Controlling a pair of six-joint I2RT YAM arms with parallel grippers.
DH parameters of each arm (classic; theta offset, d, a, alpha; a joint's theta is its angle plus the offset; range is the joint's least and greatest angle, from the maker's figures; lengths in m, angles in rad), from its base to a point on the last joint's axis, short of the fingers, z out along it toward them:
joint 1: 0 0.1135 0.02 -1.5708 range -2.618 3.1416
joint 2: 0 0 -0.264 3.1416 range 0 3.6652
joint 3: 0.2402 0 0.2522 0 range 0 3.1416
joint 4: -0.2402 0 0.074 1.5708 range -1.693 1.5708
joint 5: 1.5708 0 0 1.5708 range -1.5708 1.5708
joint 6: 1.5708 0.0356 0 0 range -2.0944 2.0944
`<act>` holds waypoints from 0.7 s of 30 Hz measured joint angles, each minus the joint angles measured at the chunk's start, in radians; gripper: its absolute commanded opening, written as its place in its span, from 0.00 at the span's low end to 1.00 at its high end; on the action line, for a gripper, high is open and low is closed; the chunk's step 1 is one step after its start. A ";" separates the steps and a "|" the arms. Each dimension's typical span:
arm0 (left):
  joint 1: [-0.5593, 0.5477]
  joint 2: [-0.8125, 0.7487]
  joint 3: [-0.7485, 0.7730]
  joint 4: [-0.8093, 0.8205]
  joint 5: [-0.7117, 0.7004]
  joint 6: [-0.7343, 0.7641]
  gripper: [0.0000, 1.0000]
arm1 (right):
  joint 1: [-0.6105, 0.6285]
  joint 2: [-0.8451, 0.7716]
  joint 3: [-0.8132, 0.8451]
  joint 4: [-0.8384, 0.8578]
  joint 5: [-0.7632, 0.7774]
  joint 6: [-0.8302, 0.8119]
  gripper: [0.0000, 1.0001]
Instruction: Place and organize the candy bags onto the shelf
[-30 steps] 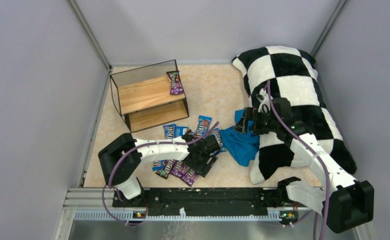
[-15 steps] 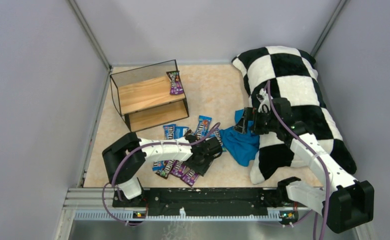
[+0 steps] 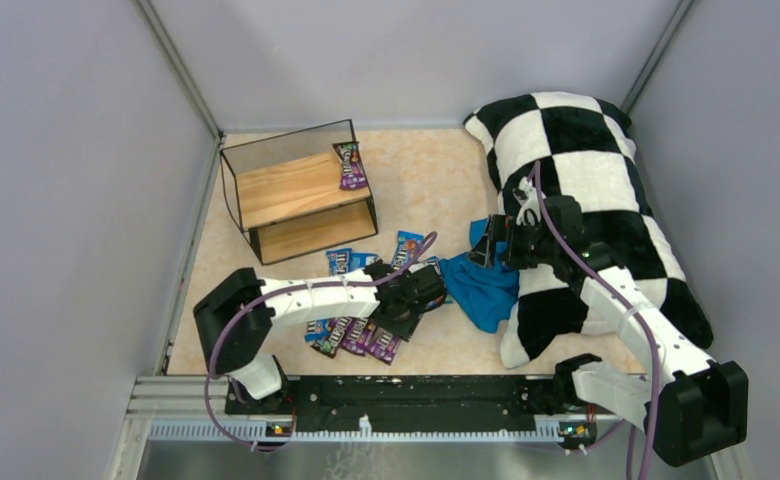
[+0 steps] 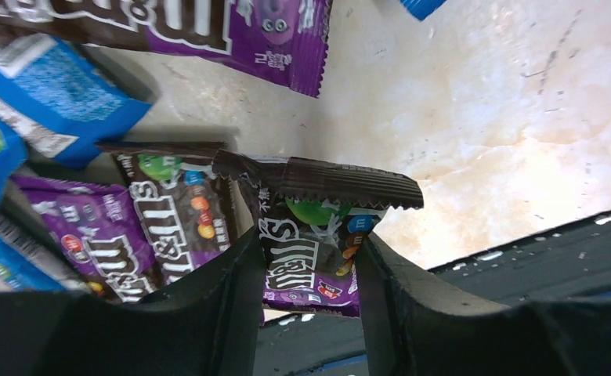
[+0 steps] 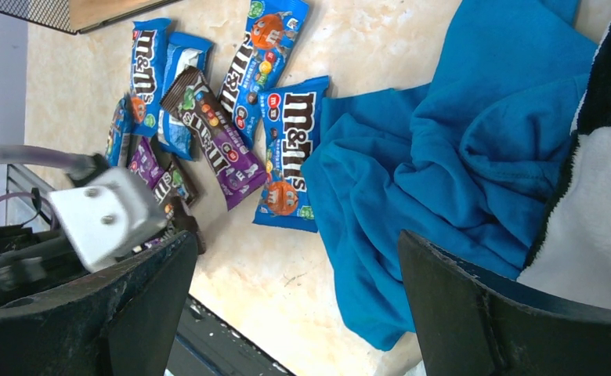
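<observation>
**One bag on the shelf, nine counted on the desk**

At the left we see one shelf (image 3: 286,190) with two boards. A single purple bag (image 3: 350,166) lies at the right end of its top board, and the lower board is mostly hidden beneath.

Next come the loose candy bags (image 5: 291,149) on the desk (image 3: 416,170). From the right wrist we count five blue and four purple or brown. Several overlap, so one could be buried. From above, the left arm (image 3: 306,295) covers part of the heap.

The left jaws are clenched on one brown packet (image 4: 314,243) near the desk's front edge, its lower end cut off behind the fingers (image 4: 228,305).

Further right lie one blue cloth (image 3: 481,285) and one checkered pillow (image 3: 576,170). The right jaws hang spread wide over the cloth's edge, grasping nothing.
</observation>
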 measured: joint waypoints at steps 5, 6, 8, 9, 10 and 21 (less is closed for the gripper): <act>0.002 -0.069 0.072 -0.064 -0.060 -0.006 0.49 | 0.000 0.000 -0.007 0.001 0.000 0.000 0.99; 0.004 -0.084 0.089 -0.074 -0.074 -0.006 0.49 | 0.000 0.000 -0.007 0.002 0.000 0.000 0.99; 0.015 -0.121 0.129 -0.099 -0.105 -0.006 0.49 | 0.000 0.000 -0.007 0.003 0.000 0.000 0.99; 0.023 -0.143 0.153 -0.115 -0.123 -0.006 0.48 | 0.000 0.000 -0.007 0.003 0.000 0.000 0.99; 0.034 -0.164 0.175 -0.130 -0.140 -0.005 0.48 | 0.000 0.000 -0.007 0.003 0.000 0.000 0.99; 0.426 -0.430 0.379 -0.180 -0.254 0.164 0.46 | 0.000 0.000 -0.007 0.006 -0.001 -0.001 0.99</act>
